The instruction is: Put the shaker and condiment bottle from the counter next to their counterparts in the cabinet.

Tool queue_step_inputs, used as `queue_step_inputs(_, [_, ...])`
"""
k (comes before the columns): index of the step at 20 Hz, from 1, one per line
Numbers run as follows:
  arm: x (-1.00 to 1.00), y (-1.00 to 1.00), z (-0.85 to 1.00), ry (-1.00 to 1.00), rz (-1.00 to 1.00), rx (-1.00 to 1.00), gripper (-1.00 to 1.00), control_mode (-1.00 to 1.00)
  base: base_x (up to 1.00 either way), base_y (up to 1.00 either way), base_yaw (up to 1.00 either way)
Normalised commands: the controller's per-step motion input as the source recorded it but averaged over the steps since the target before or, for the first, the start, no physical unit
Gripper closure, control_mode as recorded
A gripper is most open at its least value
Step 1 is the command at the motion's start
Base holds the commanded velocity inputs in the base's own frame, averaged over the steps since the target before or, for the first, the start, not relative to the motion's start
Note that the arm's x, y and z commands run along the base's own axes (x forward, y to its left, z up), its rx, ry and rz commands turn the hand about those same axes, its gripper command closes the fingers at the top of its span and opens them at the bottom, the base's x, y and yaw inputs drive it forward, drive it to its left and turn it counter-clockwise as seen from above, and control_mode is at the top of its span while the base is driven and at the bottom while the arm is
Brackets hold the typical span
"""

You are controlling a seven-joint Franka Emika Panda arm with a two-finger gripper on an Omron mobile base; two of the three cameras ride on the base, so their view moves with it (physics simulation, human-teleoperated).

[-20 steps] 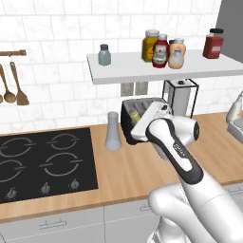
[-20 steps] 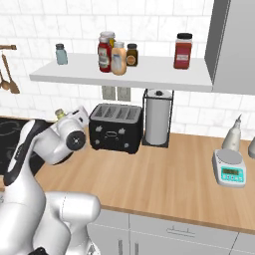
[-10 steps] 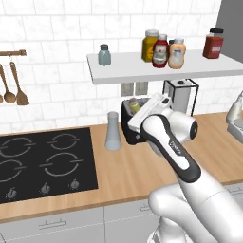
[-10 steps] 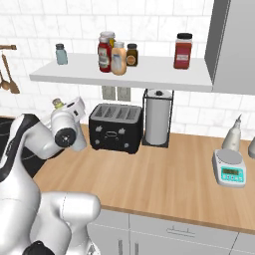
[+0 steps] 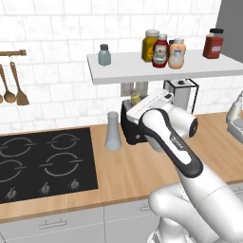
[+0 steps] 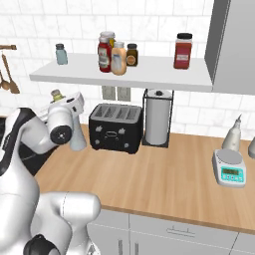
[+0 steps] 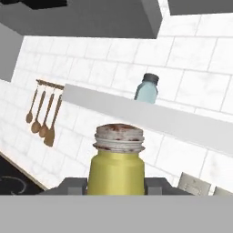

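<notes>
The robot's own forearm hides most of the gripper (image 5: 137,101) in the left base view, where only the olive-yellow top of the shaker (image 5: 135,98) peeks out above the white hand, just in front of the toaster (image 5: 130,124), whose front is largely covered by the arm. In the hand view the shaker (image 7: 117,166) stands upright between the two dark finger tips (image 7: 73,185), which press against its sides; its base is cut off at the bottom of that view, and its grey cap shows rust-coloured specks. The gripper (image 6: 59,97) is clamped on the shaker (image 6: 56,94), lifted clear of the counter (image 6: 164,174) and held below the cabinet (image 6: 124,74), under its left part. On the cabinet, the pale blue-grey shaker (image 6: 61,54) stands alone near the left end, well apart from the cluster of bottles (image 6: 115,53) toward the middle, where the orange-peach condiment bottle (image 6: 118,59) stands at the front beside the red ketchup bottle (image 6: 104,55). A red jar (image 6: 183,51) sits further right. Labels on the bottles are too small to read.
</notes>
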Motion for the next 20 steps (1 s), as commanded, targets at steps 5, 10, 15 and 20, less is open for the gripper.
queue_step_inputs(5, [0.0, 0.0, 0.26, 0.0, 0.0, 0.17, 1.0, -1.0, 0.0, 0.0, 0.0])
queue_step_inputs(10, [0.0, 0.0, 0.3, 0.0, 0.0, 0.12, 1.0, -1.0, 0.0, 0.0, 0.0])
queue_step_inputs(15, [0.0, 0.0, 0.35, 0.0, -0.01, 0.08, 1.0, -1.0, 0.0, 0.0, 0.0])
queue_step_inputs(20, [0.0, 0.0, 0.34, 0.0, -0.03, 0.05, 1.0, -1.0, 0.0, 0.0, 0.0])
